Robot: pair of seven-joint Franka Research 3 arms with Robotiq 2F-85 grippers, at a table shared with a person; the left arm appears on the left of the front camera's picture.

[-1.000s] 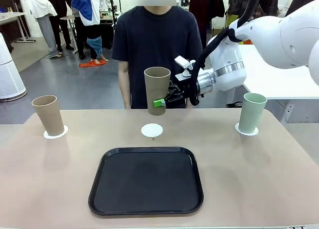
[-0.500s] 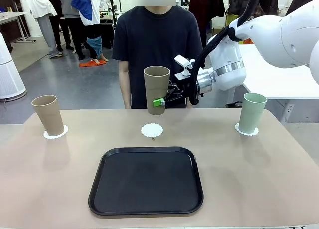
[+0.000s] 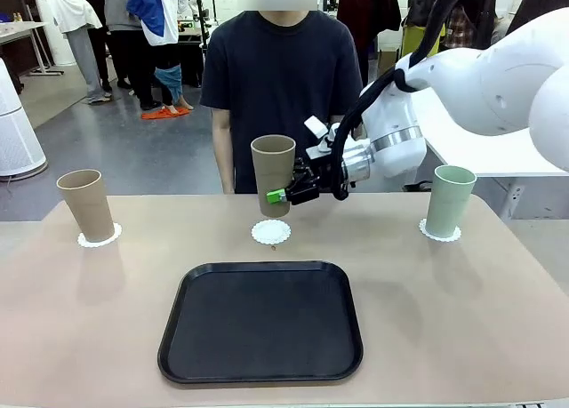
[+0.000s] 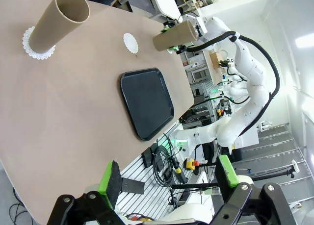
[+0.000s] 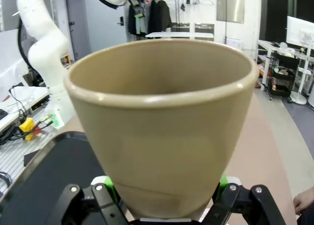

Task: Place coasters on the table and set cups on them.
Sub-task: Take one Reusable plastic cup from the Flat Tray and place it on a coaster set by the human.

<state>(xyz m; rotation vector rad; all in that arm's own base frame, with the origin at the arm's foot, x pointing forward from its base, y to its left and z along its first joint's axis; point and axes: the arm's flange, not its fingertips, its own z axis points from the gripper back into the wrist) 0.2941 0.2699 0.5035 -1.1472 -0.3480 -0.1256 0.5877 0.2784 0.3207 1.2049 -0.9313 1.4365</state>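
My right gripper [image 3: 277, 195] is shut on a tan-brown cup [image 3: 272, 174], held upright just above the bare middle coaster [image 3: 271, 233] on the table [image 3: 462, 292]. Close up in the right wrist view, that cup [image 5: 164, 122] sits between the green pads [image 5: 103, 183]. A second tan cup [image 3: 86, 204] stands on the left coaster [image 3: 98, 239], and a mint green cup [image 3: 451, 200] stands on the right coaster [image 3: 440, 234]. My left gripper [image 4: 169, 178] is open and high off the table edge. From there I see the left cup [image 4: 56, 24], the middle coaster [image 4: 130, 42] and the held cup [image 4: 174, 35].
A black rounded-square tray [image 3: 261, 321] lies on the near half of the table, seen again in the left wrist view as tray [image 4: 147, 102]. A person in a dark shirt [image 3: 280, 79] stands at the far edge behind the held cup. A white table [image 3: 498, 141] stands at the right.
My right gripper has carried the tan cup slightly left and down, closer to the middle coaster. The other cups and coasters have not moved.
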